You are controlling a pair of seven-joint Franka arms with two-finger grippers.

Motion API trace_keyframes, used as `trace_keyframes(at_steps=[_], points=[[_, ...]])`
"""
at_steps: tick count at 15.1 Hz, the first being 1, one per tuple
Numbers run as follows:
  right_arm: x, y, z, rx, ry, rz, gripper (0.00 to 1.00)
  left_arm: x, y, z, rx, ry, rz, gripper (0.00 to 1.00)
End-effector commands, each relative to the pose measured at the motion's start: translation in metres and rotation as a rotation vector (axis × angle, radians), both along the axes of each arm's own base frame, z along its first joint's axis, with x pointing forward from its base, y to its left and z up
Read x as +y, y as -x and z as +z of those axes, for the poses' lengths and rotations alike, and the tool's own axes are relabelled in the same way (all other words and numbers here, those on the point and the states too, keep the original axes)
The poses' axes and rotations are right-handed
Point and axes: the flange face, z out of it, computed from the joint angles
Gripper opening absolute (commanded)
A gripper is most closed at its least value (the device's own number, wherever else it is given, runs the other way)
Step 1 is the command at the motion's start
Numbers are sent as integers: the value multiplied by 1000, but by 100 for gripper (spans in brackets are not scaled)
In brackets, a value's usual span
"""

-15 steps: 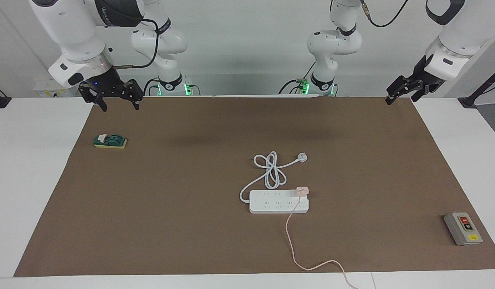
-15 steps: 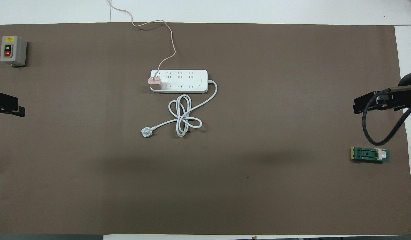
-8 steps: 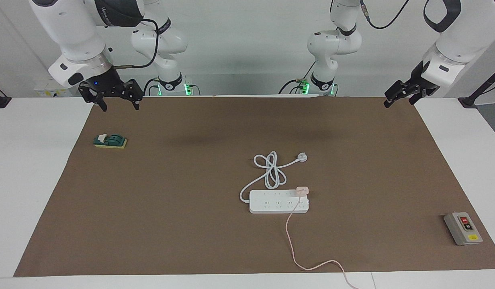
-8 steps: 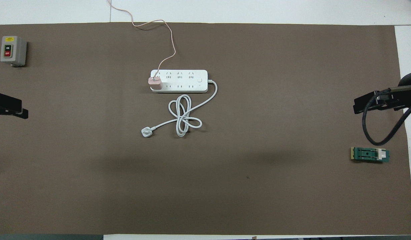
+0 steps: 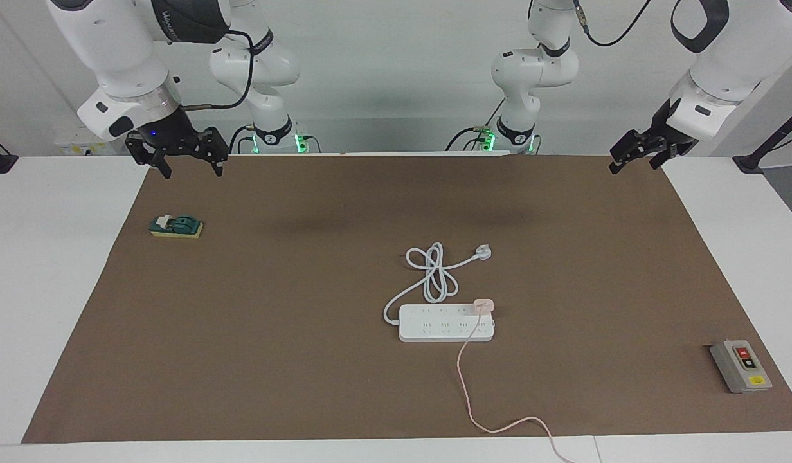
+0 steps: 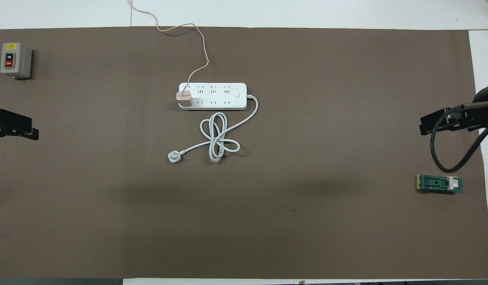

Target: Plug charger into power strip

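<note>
The white power strip (image 5: 434,328) (image 6: 216,90) lies on the brown mat near the table's middle. The pale-pink charger (image 5: 483,305) (image 6: 184,99) sits upright on the strip's end socket toward the left arm's end; its prongs are hidden. Its thin pink cable (image 5: 463,379) (image 6: 198,69) runs off the table edge farthest from the robots. My left gripper (image 5: 635,162) (image 6: 14,128) hangs open and empty over the mat's edge, about midway along it, at the left arm's end. My right gripper (image 5: 191,168) (image 6: 442,122) hangs open and empty over the mat's edge, about midway along it, at the right arm's end.
The strip's thick white cord (image 5: 434,273) (image 6: 218,140) coils nearer the robots and ends in a white three-pin plug (image 5: 483,252) (image 6: 173,157). A grey button box (image 5: 740,366) (image 6: 15,60) sits at the left arm's end. A green and yellow block (image 5: 176,226) (image 6: 439,183) lies under the right gripper's side.
My left gripper has drifted a little toward the table's middle. The right gripper, the charger and the strip have not moved.
</note>
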Motion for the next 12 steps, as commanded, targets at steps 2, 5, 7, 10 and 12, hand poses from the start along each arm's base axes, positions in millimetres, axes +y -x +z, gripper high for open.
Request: trace_keyframes(at_steps=[2, 5, 7, 10, 12], points=[[-5, 5, 1, -9, 6, 8, 100, -15, 7, -5, -13, -24, -35, 100], [-5, 5, 1, -10, 6, 8, 100, -28, 7, -5, -19, -31, -68, 100], [-5, 5, 1, -9, 6, 8, 100, -30, 6, -4, -31, -42, -82, 100], [-5, 5, 1, -10, 6, 8, 100, -30, 6, -4, -33, -41, -84, 100], [-5, 5, 1, -9, 6, 8, 100, -30, 5, -4, -34, -41, -84, 100]])
